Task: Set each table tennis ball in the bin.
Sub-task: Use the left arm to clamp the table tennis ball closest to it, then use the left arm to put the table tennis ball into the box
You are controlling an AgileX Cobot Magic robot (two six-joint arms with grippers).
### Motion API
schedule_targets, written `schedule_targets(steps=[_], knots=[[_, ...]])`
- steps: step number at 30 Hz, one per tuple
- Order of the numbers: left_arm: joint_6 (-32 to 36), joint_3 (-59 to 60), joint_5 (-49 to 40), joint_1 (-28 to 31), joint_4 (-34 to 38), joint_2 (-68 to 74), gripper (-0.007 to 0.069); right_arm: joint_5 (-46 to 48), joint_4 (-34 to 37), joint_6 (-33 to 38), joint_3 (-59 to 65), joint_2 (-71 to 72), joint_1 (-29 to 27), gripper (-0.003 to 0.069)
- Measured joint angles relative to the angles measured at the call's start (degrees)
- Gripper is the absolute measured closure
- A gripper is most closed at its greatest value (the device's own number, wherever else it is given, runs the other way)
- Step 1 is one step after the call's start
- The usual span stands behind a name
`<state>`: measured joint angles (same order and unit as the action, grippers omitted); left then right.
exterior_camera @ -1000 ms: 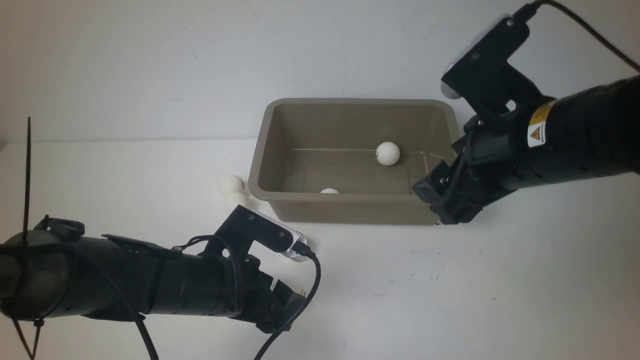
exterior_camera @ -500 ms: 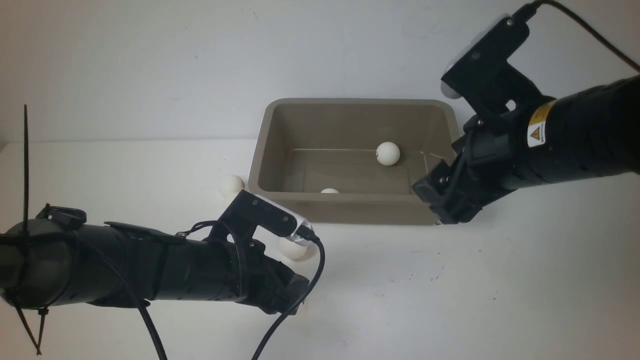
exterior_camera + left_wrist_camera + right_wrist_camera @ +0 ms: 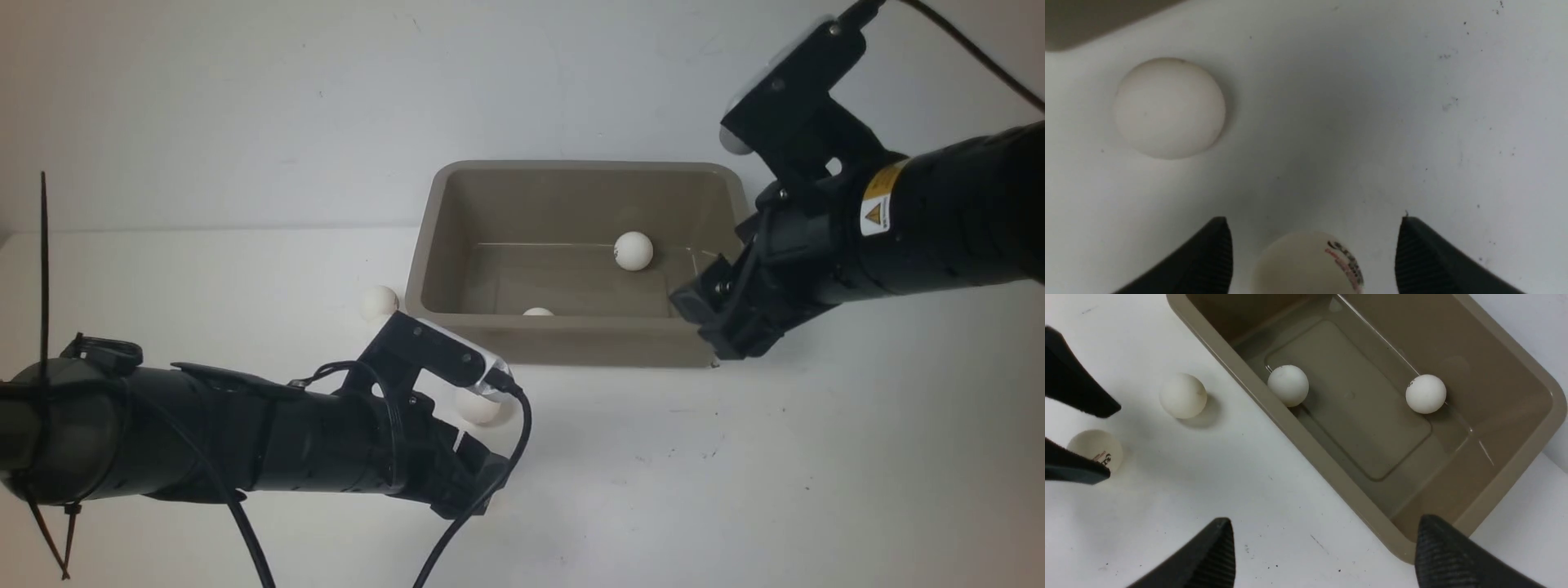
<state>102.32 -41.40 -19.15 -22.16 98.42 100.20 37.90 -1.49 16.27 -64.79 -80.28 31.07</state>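
Observation:
The taupe bin [image 3: 424, 269] [image 3: 1515, 457] holds two table tennis balls [image 3: 633, 250] [image 3: 538, 312] [image 3: 1426, 394] [image 3: 1288, 386]. A plain ball [image 3: 478, 406] [image 3: 1169, 108] [image 3: 1183, 395] lies on the table before the bin's front wall. Another ball [image 3: 379, 302] rests left of the bin. My left gripper [image 3: 482, 482] [image 3: 1313, 222] is open low over the table, with a logo-printed ball [image 3: 1308, 263] [image 3: 1096, 451] lying between its fingers, gaps on both sides. My right gripper [image 3: 714, 331] [image 3: 1323, 524] hangs open by the bin's front right corner, holding nothing.
The white table [image 3: 735, 474] stretches in front of and to the right of the bin. A white wall [image 3: 245, 106] stands close behind the bin. The left arm's black cable [image 3: 457, 539] loops down toward the table's front edge.
My left arm has risen slightly, uncovering the plain ball in front of the bin. The right gripper has barely moved. The balls in the bin lie still.

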Motion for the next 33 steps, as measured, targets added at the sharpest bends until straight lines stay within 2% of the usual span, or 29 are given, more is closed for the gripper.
schedule_targets(steps=[10, 13, 14, 19, 26, 33], knots=[[0.9, 0.0, 0.1, 0.0, 0.0, 2.1, 0.0155, -0.2, 0.0, 0.0, 0.0, 0.0, 0.0, 0.0124], [0.8, 0.0, 0.2, 0.0, 0.0, 2.1, 0.0221, -0.2, 0.0, 0.0, 0.0, 0.0, 0.0, 0.0124], [0.8, 0.0, 0.2, 0.0, 0.0, 2.1, 0.0274, -0.2, 0.0, 0.0, 0.0, 0.0, 0.0, 0.0124], [0.6, 0.0, -0.7, 0.0, 0.0, 2.0, 0.0271, -0.2, 0.0, 0.0, 0.0, 0.0, 0.0, 0.0124], [0.4, -0.9, -9.2, -0.1, -0.3, -5.6, 0.0271, -0.2, -0.1, 0.0, 0.0, 0.0, 0.0, 0.0124], [1.5, -9.6, -7.6, 0.4, -0.4, -9.7, 0.0271, 0.0, -1.3, 0.0, 0.0, 0.0, 0.0, 0.0125]])
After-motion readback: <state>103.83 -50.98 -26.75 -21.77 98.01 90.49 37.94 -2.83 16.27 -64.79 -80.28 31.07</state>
